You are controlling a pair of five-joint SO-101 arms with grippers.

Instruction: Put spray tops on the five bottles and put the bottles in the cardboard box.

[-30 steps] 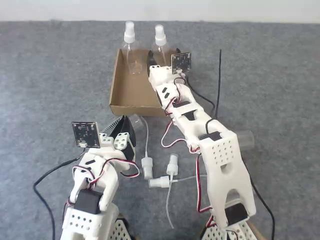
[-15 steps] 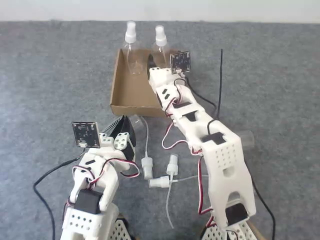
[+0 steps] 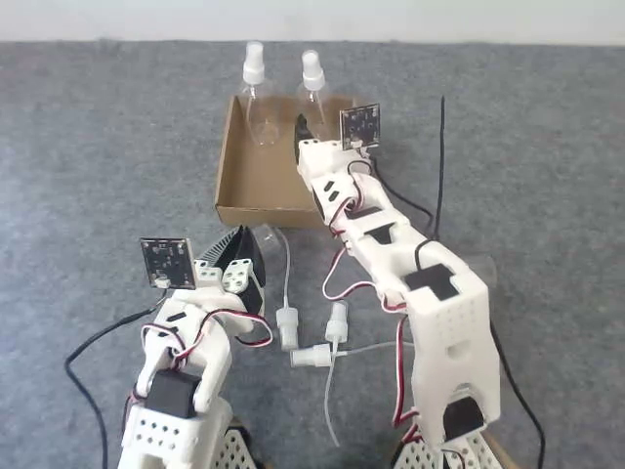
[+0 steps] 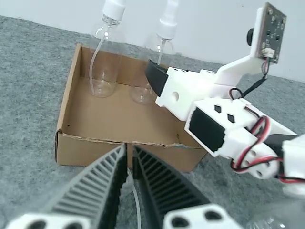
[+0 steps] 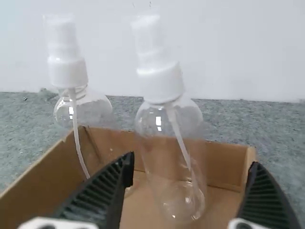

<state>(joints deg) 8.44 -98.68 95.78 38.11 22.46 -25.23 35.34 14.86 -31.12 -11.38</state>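
— Why does the cardboard box (image 3: 227, 168) sit at the far middle of the grey mat (image 3: 107, 147)?
— Likely so both arms can reach it. The right arm (image 3: 391, 244) stretches over its near wall and into it.
— And the two bottles (image 3: 259, 109) inside?
— They stand upright against the far wall, side by side, each with a spray top on (two of five done, by the look of it). Packing them at the back leaves floor space for the rest.
— Is the right gripper (image 5: 190, 164) holding one?
— No. Its jaws are spread wide, and the nearer bottle (image 5: 169, 143) stands ahead between them, apparently untouched.
— The left gripper (image 4: 129, 153)?
— It is low, near the box's front wall, with its fingers almost together and nothing seen between them.
— What's left?
— Three loose spray tops (image 3: 287, 327) lie on the mat between the arms, within reach of either, waiting for bottles.
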